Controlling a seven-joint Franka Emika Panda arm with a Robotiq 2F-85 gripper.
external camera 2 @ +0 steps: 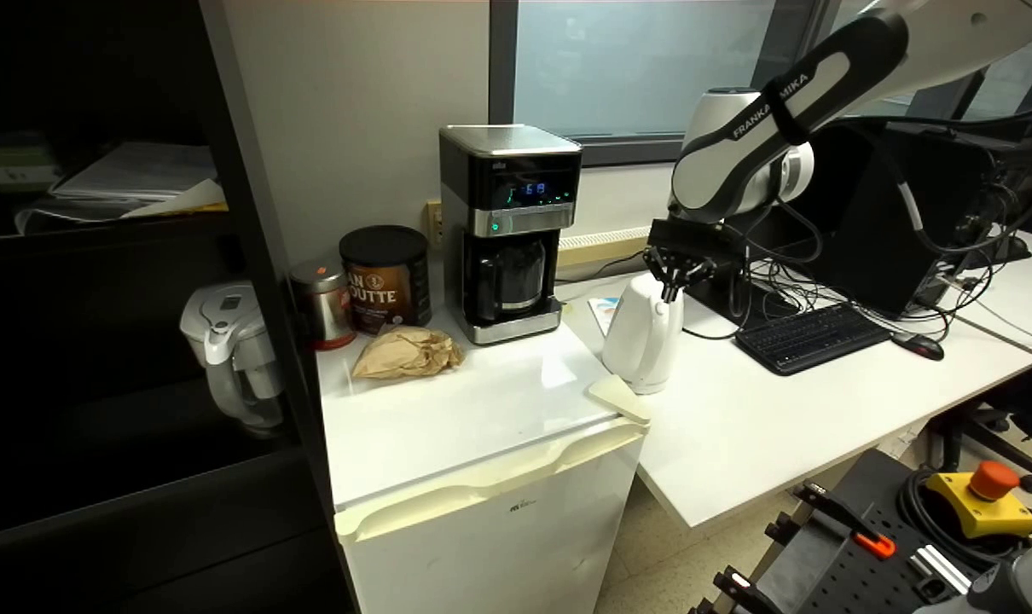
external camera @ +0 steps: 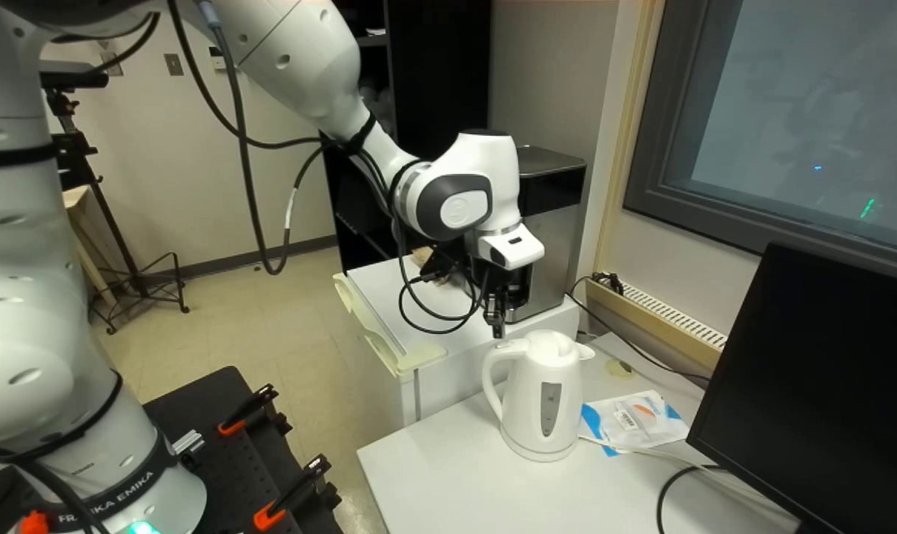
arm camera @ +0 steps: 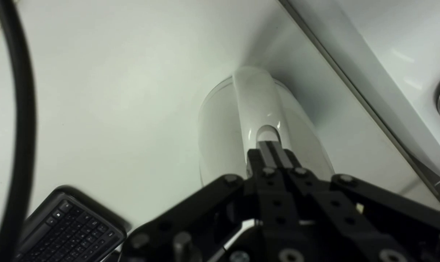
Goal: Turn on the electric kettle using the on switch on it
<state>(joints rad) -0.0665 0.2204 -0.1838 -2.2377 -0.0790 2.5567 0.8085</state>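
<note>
While looking down across the white desk [external camera: 448,482] in an exterior view, shows the electric kettle [external camera: 530,400] standing upright near the end beside the white fridge [external camera: 456,382], with its spout [external camera: 586,352] turned toward the right of the picture, its handle [external camera: 488,378] toward the left and a grey level window [external camera: 550,408] on the near side. Takes in the white arm [external camera: 308,67], bent over from the upper left, with the gripper [external camera: 498,332] pointing down at the top of the handle. Includes a blue-and-white packet [external camera: 634,419] lying flat just beside the kettle and, farther along, a black monitor [external camera: 819,400].

In an exterior view, finds the kettle between the fridge and a black keyboard [external camera 2: 814,337], with the gripper directly over the upper end of the handle. Shows on top of the fridge a black-and-silver coffee maker [external camera 2: 516,223] with a glass pot [external camera 2: 523,277] inside, a crumpled paper bag [external camera 2: 408,352], a dark can [external camera 2: 385,286] and a metal canister [external camera 2: 321,303].

In the wrist view, looks onto the handle from above, with the fingers [arm camera: 267,155] lying side by side, only a thin dark line between them: jaws fully closed, holding nothing. Shows their ends right at a small rounded piece [arm camera: 267,134] set into the top of the handle; cannot tell whether touching it or just above. Shows a blurred black cable [arm camera: 25,109] along the left edge.
</note>
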